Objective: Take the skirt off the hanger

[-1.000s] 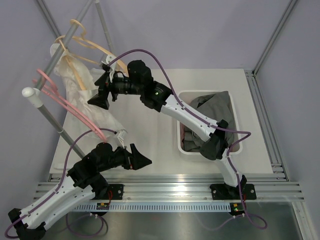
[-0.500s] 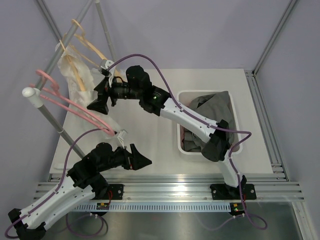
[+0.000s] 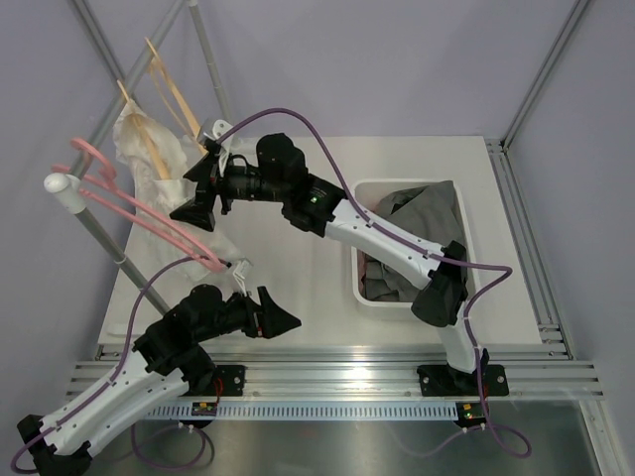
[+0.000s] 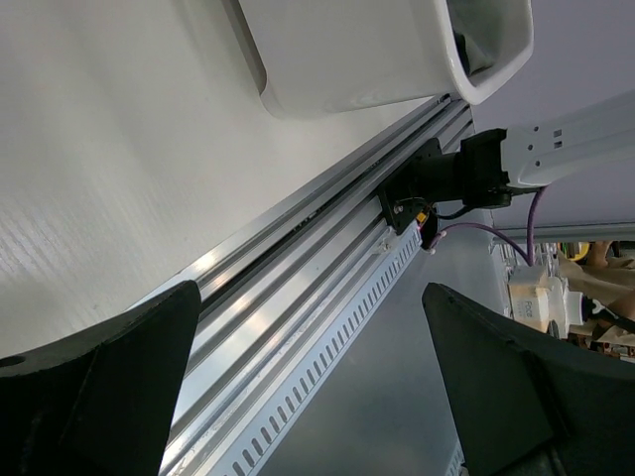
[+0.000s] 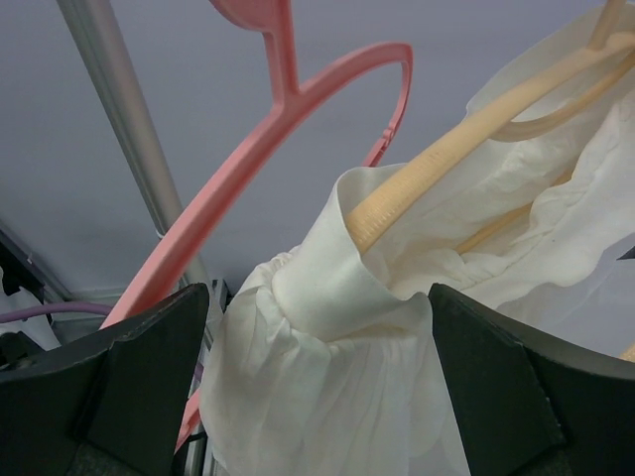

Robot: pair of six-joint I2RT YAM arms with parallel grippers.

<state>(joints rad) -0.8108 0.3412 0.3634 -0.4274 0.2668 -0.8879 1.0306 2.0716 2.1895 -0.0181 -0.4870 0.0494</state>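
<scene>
At far left rack (image 3: 96, 233), right gripper (image 3: 189, 208) spread wide, facing cream skirt (image 5: 327, 307) on wooden hanger (image 5: 446, 159); left gripper (image 3: 286, 319) near edge, released, empty.

Cream skirt (image 5: 327, 416): thin, crinkled matt cloth. The hanger (image 5: 437, 164) in it: pale smooth wood. Left of skirt, pink hanger (image 5: 243, 159): glossy plastic; pole (image 5: 124, 109): matt grey metal.

Cream skirt (image 5: 327, 397), crumpled, waistband looped over one arm of tan hanger (image 5: 466, 139), hanger tilted

The left gripper (image 4: 310, 387), jaws apart, hangs over the rail (image 4: 317, 238), the white bin (image 4: 347, 50) beyond.
</scene>
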